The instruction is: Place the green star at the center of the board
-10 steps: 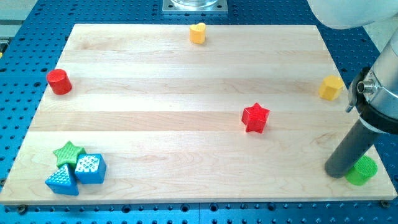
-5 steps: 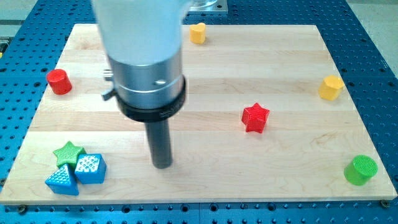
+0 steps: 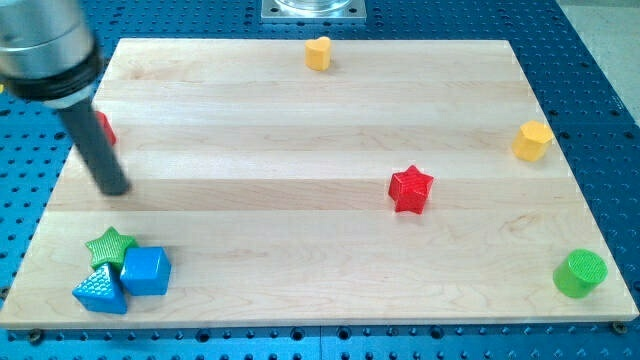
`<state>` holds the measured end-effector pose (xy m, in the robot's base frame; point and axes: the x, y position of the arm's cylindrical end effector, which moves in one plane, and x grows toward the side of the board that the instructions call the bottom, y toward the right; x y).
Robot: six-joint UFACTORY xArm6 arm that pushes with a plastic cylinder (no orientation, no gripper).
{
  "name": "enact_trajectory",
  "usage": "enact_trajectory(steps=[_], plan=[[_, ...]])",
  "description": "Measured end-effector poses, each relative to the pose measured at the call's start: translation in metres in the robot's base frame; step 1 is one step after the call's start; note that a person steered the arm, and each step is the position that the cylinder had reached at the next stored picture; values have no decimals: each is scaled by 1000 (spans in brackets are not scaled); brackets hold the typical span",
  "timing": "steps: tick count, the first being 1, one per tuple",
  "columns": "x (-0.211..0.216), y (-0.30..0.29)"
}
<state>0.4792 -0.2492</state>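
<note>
The green star (image 3: 109,246) lies near the board's bottom left corner, touching a blue cube (image 3: 147,271) on its right and a blue triangular block (image 3: 100,290) below it. My tip (image 3: 116,189) rests on the wooden board (image 3: 300,220) a short way above the green star, apart from it. The rod rises from there toward the view's top left.
A red cylinder (image 3: 104,127) at the left edge is mostly hidden behind the rod. A red star (image 3: 410,189) sits right of the board's middle. A yellow heart-like block (image 3: 318,52) is at the top, a yellow block (image 3: 532,141) at the right edge, a green cylinder (image 3: 580,273) at the bottom right.
My tip has swept from the bottom right, across the lower middle of the board, to the left side above the green star. No block has moved.
</note>
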Motion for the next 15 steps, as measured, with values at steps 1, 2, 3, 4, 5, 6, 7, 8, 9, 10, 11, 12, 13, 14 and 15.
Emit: enact_trajectory(steps=[1,2,3,4,5,6,7,8,9,10,11,12,13,14,15], plan=[[18,-46],[28,-56],[66,-44],[85,-25],[94,-25],[95,-26],[128,-27],[139,-19],[138,0],[139,17],[139,20],[139,26],[139,37],[139,58],[139,87]])
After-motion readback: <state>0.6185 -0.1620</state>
